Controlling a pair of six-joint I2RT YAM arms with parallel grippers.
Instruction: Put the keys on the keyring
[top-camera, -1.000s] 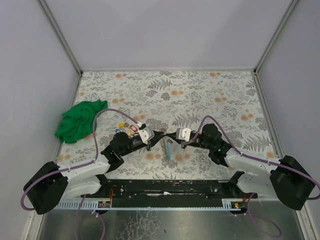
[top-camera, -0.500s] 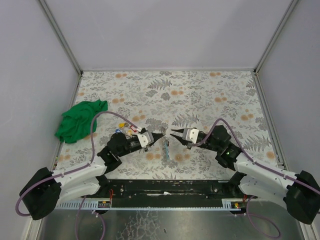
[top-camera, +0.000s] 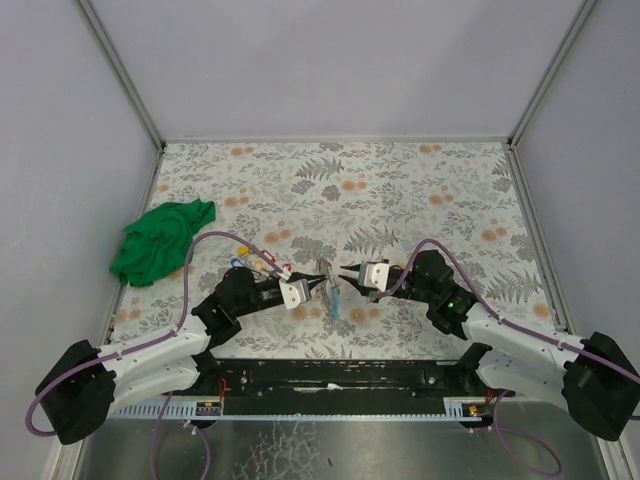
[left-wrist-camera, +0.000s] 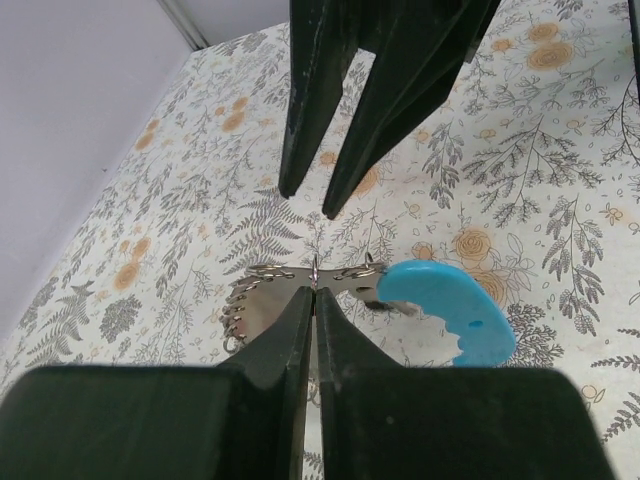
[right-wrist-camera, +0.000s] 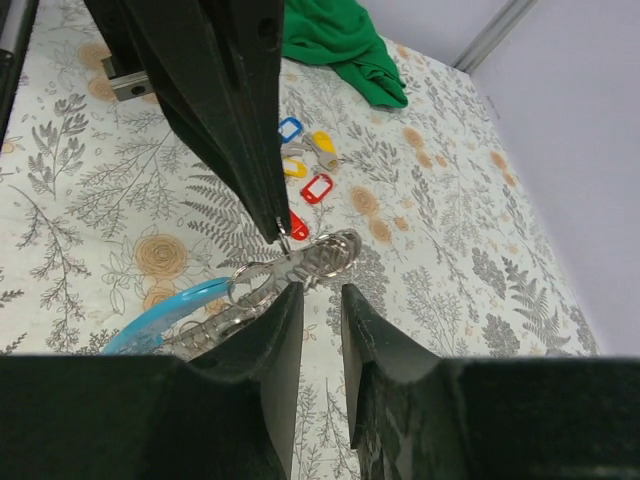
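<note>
Floral table (top-camera: 420, 180) | keyring (left-wrist-camera: 440, 300) 1 | keys (right-wrist-camera: 318, 187) 5 | green cloth (top-camera: 160, 240) 1

No writing, brand, number or sign can be read in any view. The coloured tags of the keys (right-wrist-camera: 318, 187), at about 12 o'clock in the right wrist view, have small label windows. These are too small and blurred to show any lettering.
</note>
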